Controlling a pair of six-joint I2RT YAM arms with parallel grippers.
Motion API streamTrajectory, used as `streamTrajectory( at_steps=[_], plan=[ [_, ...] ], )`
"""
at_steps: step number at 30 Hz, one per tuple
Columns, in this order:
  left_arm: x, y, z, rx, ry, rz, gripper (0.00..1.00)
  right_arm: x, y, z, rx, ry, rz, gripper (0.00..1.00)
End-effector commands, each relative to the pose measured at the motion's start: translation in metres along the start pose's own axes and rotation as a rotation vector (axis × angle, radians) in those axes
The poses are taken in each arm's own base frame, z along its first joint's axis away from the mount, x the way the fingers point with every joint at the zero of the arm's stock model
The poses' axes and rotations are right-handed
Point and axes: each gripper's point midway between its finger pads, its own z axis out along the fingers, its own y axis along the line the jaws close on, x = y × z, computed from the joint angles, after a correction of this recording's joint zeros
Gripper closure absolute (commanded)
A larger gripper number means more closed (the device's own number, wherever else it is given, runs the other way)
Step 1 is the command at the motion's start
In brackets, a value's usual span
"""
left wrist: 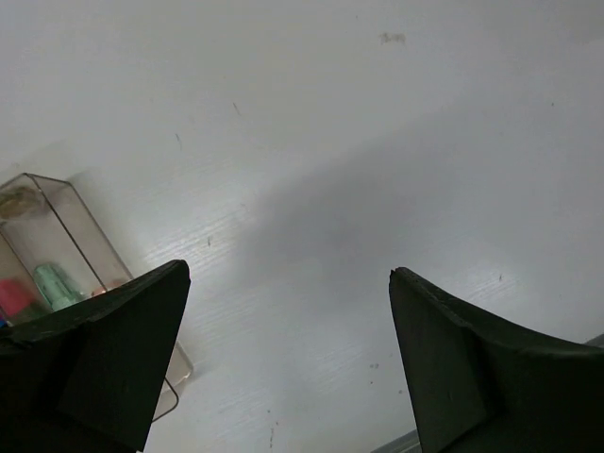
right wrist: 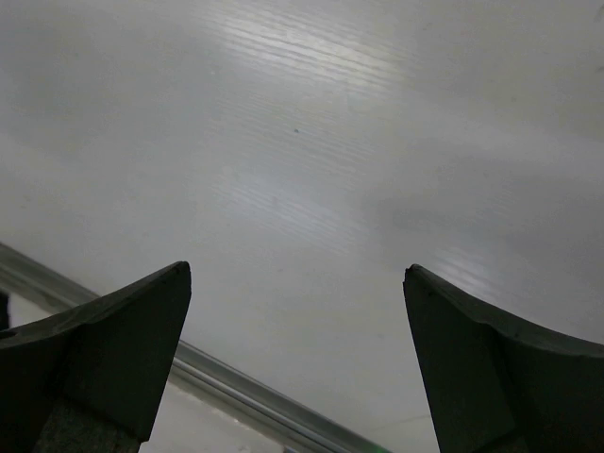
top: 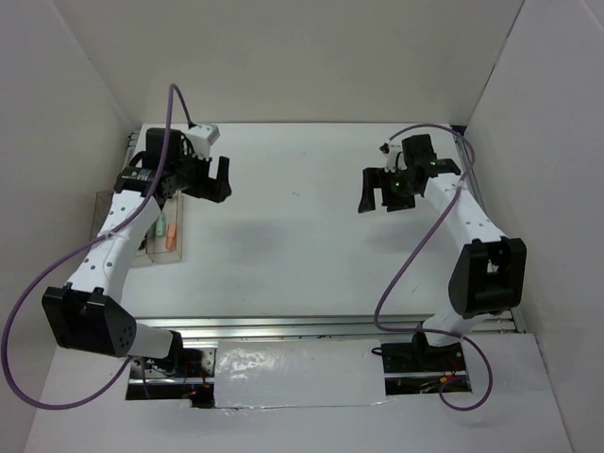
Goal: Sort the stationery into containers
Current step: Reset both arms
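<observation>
The clear brownish containers (top: 179,219) lie at the table's left edge, partly hidden under my left arm. An orange stub (top: 173,238) and a mint green highlighter (top: 160,226) show inside them. In the left wrist view the containers (left wrist: 80,222) sit at the left, holding the mint green highlighter (left wrist: 55,285) and a pink item (left wrist: 13,296). My left gripper (top: 219,181) is open and empty, just right of the containers above bare table; its jaws stand wide in the left wrist view (left wrist: 288,276). My right gripper (top: 375,196) is open and empty right of the table's centre (right wrist: 297,271). No loose stationery shows on the table.
White walls close in the table at the back and both sides. A metal rail (top: 283,328) runs along the table's near edge and also shows in the right wrist view (right wrist: 236,389). Purple cables (top: 406,269) loop beside both arms.
</observation>
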Motion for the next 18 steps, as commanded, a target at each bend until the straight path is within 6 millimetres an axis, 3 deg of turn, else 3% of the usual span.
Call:
streamTrajectory(
  at_steps=[1, 6, 15, 18],
  plan=[
    [0.002, -0.003, 0.004, -0.057, -0.001, 0.025, 0.01, 0.002, -0.020, -0.037, 0.168, -0.081, -0.119, 0.00],
    [0.013, -0.015, 0.002, -0.043, -0.017, 0.050, 0.01, 0.018, -0.045, -0.061, 0.339, -0.185, -0.166, 0.00],
    [0.059, -0.007, -0.008, -0.143, 0.007, 0.173, 0.01, 0.053, -0.064, -0.081, 0.457, -0.272, -0.241, 0.00],
    [0.055, -0.002, -0.019, -0.194, -0.042, 0.194, 0.01, 0.055, -0.064, -0.086, 0.471, -0.285, -0.255, 0.00]
  ],
)
